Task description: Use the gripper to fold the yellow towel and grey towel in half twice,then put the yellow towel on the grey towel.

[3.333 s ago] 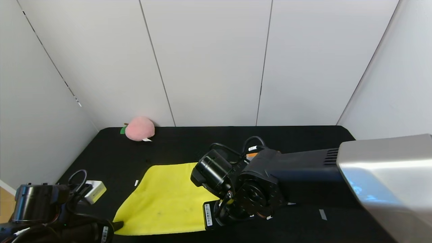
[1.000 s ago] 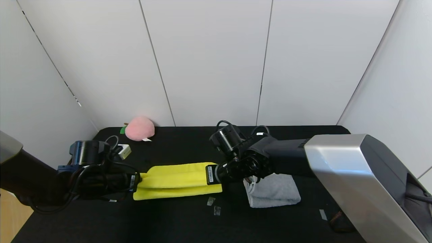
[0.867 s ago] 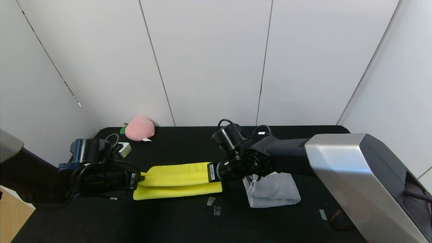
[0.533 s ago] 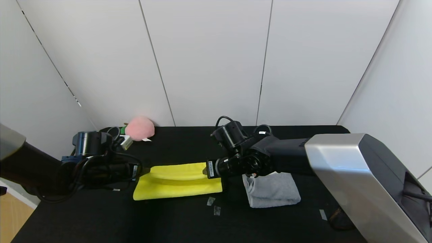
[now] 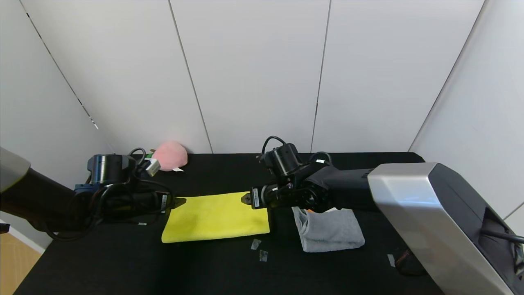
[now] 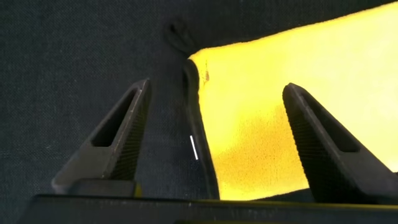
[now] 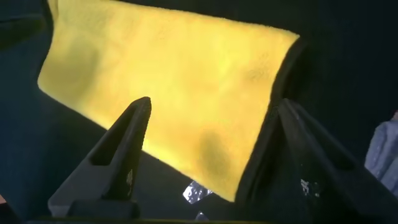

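Observation:
The yellow towel (image 5: 215, 217) lies flat on the black table, folded into a wide rectangle. My left gripper (image 5: 179, 201) hovers at its far left corner, open and holding nothing. In the left wrist view the yellow towel (image 6: 280, 112) and its dark trim show between the spread fingers of the left gripper (image 6: 217, 87). My right gripper (image 5: 245, 198) hangs open over the far right corner. The right wrist view shows the yellow towel (image 7: 174, 81) below the right gripper (image 7: 215, 102). The grey towel (image 5: 331, 230) lies folded to the right, partly under the right arm; a bit of the grey towel (image 7: 382, 152) shows there too.
A pink plush peach (image 5: 169, 155) sits at the back left against the wall. Small tape scraps (image 5: 259, 249) lie in front of the yellow towel and another tape scrap (image 5: 391, 259) at the front right. White walls close in the table on three sides.
Both grippers have opened and let go of the yellow towel's edge. The raised fold has dropped, and the towel now lies flat.

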`<act>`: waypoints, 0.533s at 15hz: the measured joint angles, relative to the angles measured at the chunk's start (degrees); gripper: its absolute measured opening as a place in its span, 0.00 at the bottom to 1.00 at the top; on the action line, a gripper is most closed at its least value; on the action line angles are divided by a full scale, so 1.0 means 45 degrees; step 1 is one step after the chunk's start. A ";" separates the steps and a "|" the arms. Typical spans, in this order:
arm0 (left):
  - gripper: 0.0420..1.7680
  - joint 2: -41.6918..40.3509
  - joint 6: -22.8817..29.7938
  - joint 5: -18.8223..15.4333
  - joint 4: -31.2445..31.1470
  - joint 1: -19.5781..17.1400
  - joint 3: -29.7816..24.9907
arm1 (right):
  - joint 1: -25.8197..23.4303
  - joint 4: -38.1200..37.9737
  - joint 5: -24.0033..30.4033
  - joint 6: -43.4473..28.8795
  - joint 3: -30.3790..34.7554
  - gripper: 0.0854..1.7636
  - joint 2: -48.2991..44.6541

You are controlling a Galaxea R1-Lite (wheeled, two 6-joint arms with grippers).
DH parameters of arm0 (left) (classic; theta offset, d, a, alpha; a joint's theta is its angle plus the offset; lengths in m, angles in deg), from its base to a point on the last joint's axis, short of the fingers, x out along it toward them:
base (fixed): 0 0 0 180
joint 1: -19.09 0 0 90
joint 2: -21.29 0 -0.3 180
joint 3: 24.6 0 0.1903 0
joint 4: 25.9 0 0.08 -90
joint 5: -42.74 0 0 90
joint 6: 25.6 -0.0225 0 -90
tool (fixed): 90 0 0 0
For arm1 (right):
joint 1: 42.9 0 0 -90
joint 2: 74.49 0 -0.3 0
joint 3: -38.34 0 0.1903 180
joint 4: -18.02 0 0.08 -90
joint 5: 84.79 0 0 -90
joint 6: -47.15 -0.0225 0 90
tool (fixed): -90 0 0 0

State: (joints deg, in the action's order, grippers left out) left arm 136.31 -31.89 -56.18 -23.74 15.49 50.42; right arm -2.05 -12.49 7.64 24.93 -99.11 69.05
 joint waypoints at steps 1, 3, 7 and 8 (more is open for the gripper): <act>0.86 -0.0043 0.0011 0.0003 0.0014 -0.0016 0.0000 | -0.0014 -0.0024 -0.0019 0.0000 0.0000 0.85 -0.0016; 0.88 -0.0238 0.0073 -0.0005 0.0008 -0.0073 -0.0092 | -0.0008 -0.0138 -0.0114 0.0005 0.0011 0.88 -0.0098; 0.92 -0.0721 0.0141 -0.0084 0.0008 -0.0184 -0.0339 | -0.0135 -0.0187 -0.0146 -0.0005 0.0146 0.91 -0.0163; 0.92 -0.0856 0.0146 -0.0133 0.0008 -0.0200 -0.0409 | -0.0173 -0.0195 -0.0163 -0.0019 0.0190 0.92 -0.0141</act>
State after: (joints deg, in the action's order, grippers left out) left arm 132.46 -31.23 -56.78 -23.70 14.58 48.58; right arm -2.83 -13.37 6.91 24.84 -98.25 68.42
